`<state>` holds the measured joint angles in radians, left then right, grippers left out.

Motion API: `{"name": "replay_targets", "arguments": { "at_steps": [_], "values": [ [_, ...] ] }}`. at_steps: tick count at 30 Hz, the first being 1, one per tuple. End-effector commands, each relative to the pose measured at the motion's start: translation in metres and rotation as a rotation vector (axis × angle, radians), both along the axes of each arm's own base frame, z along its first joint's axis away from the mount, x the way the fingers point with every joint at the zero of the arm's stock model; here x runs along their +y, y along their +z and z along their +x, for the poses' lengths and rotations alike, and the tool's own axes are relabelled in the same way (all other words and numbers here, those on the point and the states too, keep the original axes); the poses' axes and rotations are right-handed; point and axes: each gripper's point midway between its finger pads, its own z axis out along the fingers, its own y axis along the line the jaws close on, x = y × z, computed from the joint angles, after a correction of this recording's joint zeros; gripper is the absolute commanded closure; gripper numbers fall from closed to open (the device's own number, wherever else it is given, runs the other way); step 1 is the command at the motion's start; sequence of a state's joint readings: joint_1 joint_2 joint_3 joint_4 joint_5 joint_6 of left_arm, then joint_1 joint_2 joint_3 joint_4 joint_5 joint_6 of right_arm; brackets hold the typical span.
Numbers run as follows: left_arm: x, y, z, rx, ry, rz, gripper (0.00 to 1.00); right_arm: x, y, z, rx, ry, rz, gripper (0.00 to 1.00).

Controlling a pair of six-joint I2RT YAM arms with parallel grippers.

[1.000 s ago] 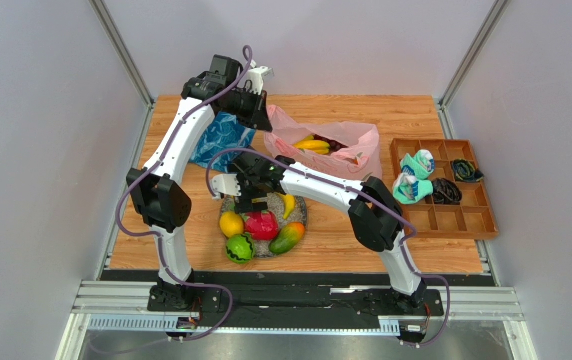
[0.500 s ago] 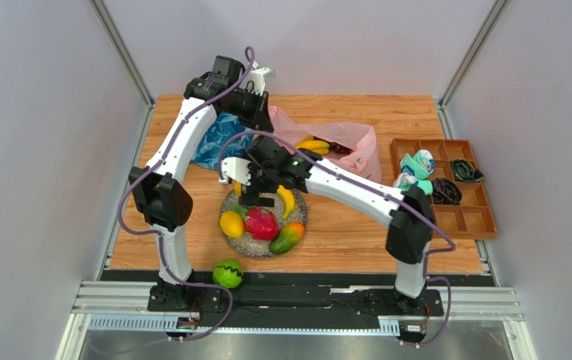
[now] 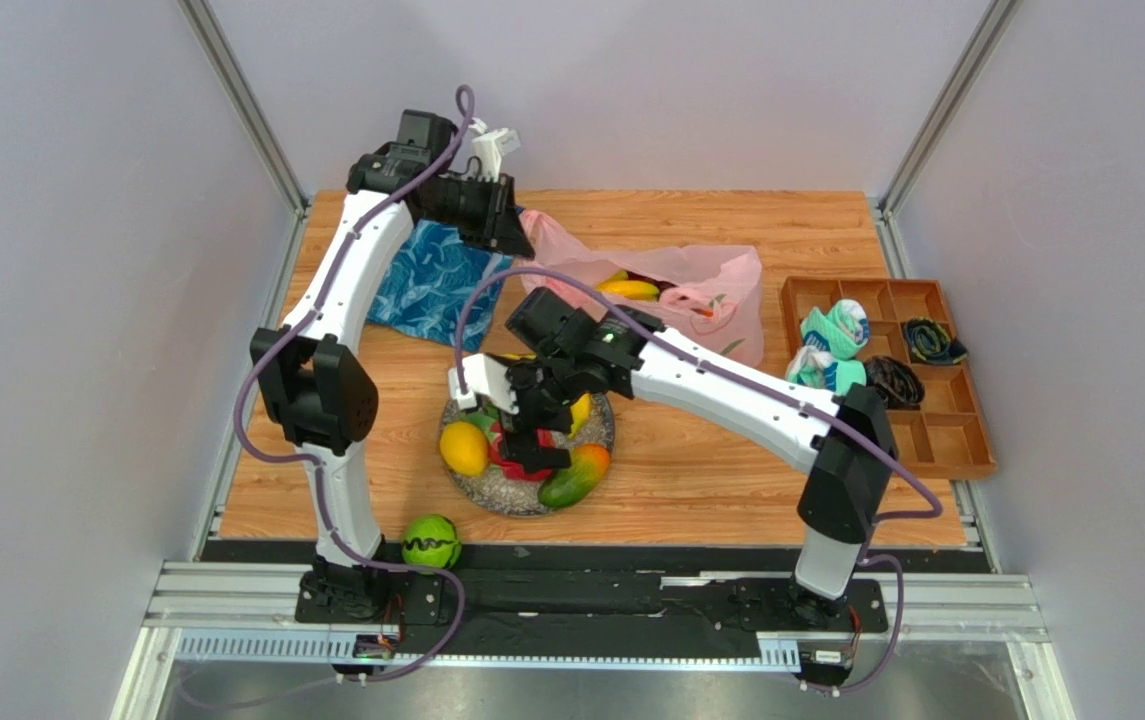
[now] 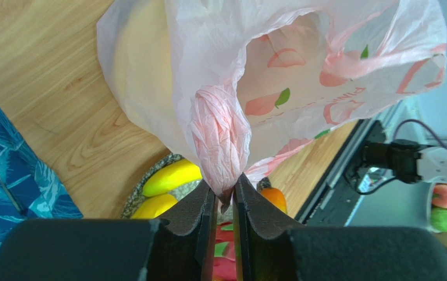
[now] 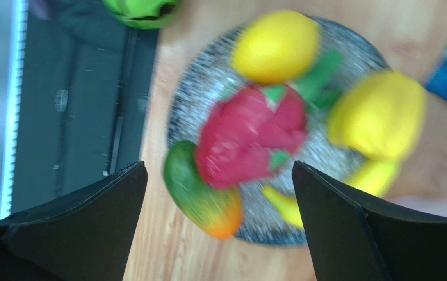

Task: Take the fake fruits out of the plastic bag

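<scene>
Two arms showed from above: the left gripper [image 3: 515, 225] pinched a handle [image 3: 541, 237] of the bag [image 3: 706, 293] at the far side of the table [image 3: 713, 465], with bananas [image 3: 628, 287] inside the bag. The right gripper [image 3: 521, 417] hung wide open over the plate [image 3: 508, 500], which held a lemon [image 3: 463, 447] and a mango [image 3: 575, 477]. The melon [image 3: 431, 543] lay off the table's near edge. Left wrist: narrow jaws clamped the twisted handle. Right wrist: spread fingers [image 5: 79, 222] framed the dragon fruit [image 5: 249, 137].
</scene>
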<state>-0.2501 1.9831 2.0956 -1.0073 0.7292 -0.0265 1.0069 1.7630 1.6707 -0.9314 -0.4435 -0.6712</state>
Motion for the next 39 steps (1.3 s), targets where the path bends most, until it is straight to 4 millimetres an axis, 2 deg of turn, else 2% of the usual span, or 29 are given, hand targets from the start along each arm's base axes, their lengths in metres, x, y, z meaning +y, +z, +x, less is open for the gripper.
{"name": "replay_targets", "arguments": {
  "at_steps": [1, 3, 5, 6, 9, 10, 11, 12, 13, 17, 22, 24, 26, 27, 29, 32, 37, 39],
  "values": [
    [0.014, 0.031, -0.007, 0.057, -0.003, -0.188, 0.78, 0.041, -0.005, -0.055, 0.100, 0.279, 0.101, 0.00],
    [0.020, 0.047, -0.013, 0.056, -0.021, -0.260, 0.78, 0.063, -0.005, -0.072, 0.089, 0.351, 0.158, 0.00],
    [0.023, 0.050, -0.021, 0.070, -0.038, -0.288, 0.78, 0.085, -0.002, -0.082, 0.067, 0.389, 0.227, 0.00],
    [0.024, 0.053, -0.026, 0.073, -0.048, -0.304, 0.78, 0.091, -0.009, -0.093, 0.074, 0.410, 0.233, 0.00],
    [0.025, 0.054, -0.032, 0.075, -0.048, -0.307, 0.78, 0.112, -0.024, -0.108, 0.056, 0.454, 0.254, 0.00],
    [0.025, 0.054, -0.033, 0.078, -0.045, -0.309, 0.78, 0.121, -0.024, -0.110, 0.051, 0.462, 0.264, 0.00],
    [0.025, 0.055, -0.034, 0.080, -0.042, -0.311, 0.79, 0.126, -0.038, -0.112, 0.068, 0.467, 0.239, 0.00],
    [0.026, 0.055, -0.035, 0.077, -0.042, -0.310, 0.79, 0.130, -0.043, -0.115, 0.071, 0.474, 0.234, 0.00],
    [0.026, 0.056, -0.035, 0.073, -0.039, -0.308, 0.80, 0.136, -0.042, -0.114, 0.064, 0.480, 0.245, 0.00],
    [0.028, 0.058, -0.039, 0.051, -0.031, -0.292, 0.80, 0.148, -0.065, -0.112, 0.042, 0.500, 0.227, 0.00],
    [0.029, 0.061, -0.044, 0.040, -0.029, -0.285, 0.80, 0.156, -0.086, -0.106, 0.019, 0.496, 0.219, 0.00],
    [0.030, 0.061, -0.045, 0.039, -0.030, -0.285, 0.80, 0.152, -0.086, -0.107, 0.022, 0.512, 0.208, 0.00],
    [0.029, 0.061, -0.046, 0.039, -0.032, -0.287, 0.80, 0.145, -0.076, -0.105, 0.012, 0.510, 0.210, 0.00],
    [0.029, 0.062, -0.046, 0.042, -0.035, -0.291, 0.80, 0.137, -0.080, -0.104, 0.023, 0.505, 0.196, 0.00],
    [0.029, 0.061, -0.046, 0.050, -0.033, -0.295, 0.81, 0.129, -0.068, -0.104, 0.013, 0.509, 0.201, 0.00],
    [0.028, 0.060, -0.044, 0.051, -0.032, -0.296, 0.81, 0.118, -0.064, -0.100, -0.032, 0.533, 0.192, 0.00],
    [0.029, 0.062, -0.047, 0.040, -0.035, -0.294, 0.81, 0.116, -0.074, -0.089, -0.145, 0.596, 0.183, 0.00],
    [0.029, 0.062, -0.051, 0.035, -0.043, -0.293, 0.81, 0.125, -0.076, -0.084, -0.180, 0.593, 0.208, 0.00]
  ]
}}
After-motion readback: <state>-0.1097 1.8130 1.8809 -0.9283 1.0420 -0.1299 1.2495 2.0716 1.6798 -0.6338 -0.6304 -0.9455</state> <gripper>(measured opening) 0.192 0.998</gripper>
